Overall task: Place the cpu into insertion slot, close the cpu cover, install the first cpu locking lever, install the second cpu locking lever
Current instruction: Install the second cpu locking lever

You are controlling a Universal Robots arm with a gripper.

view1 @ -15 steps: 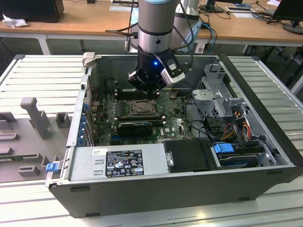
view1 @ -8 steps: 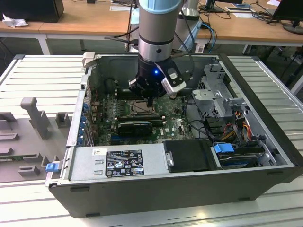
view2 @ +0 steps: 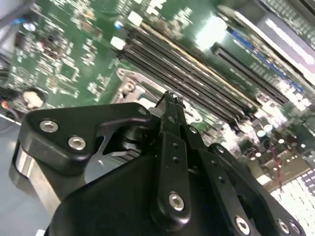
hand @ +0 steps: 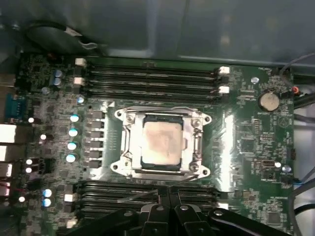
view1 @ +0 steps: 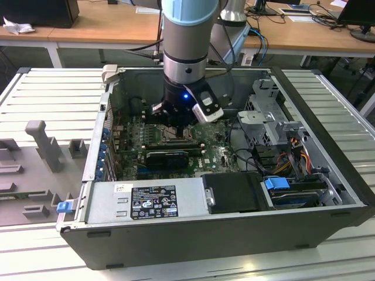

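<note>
Cpu [hand: 160, 143] sits flat in the insertion slot [hand: 147, 119], and we see its pale tan face through the square cut-out of the cpu cover [hand: 198, 142], which lies closed down over the socket with its silvery frame around the chip. A thin metal locking lever [hand: 147, 193] runs along the socket's edge on the side where the end effector is, angled slightly (we cannot tell whether it is latched). Long black memory slots [hand: 152, 74] flank the socket on two sides of the green motherboard [hand: 251, 147].

In the exterior view, the arm [view1: 186, 41] reaches down into the open computer case [view1: 328, 175], with the end effector [view1: 174, 124] low over the board near the case's middle. The grey power supply box [view1: 146, 202] lies along the near wall.

In the second wrist view, the end effector [view2: 171, 105] has its black fingers [view2: 170, 128] pressed together at the tips, with nothing visible between them, poised just above the socket's metal rim. In the first wrist view, its fingertips [hand: 152, 211] meet just beside the lever.
</note>
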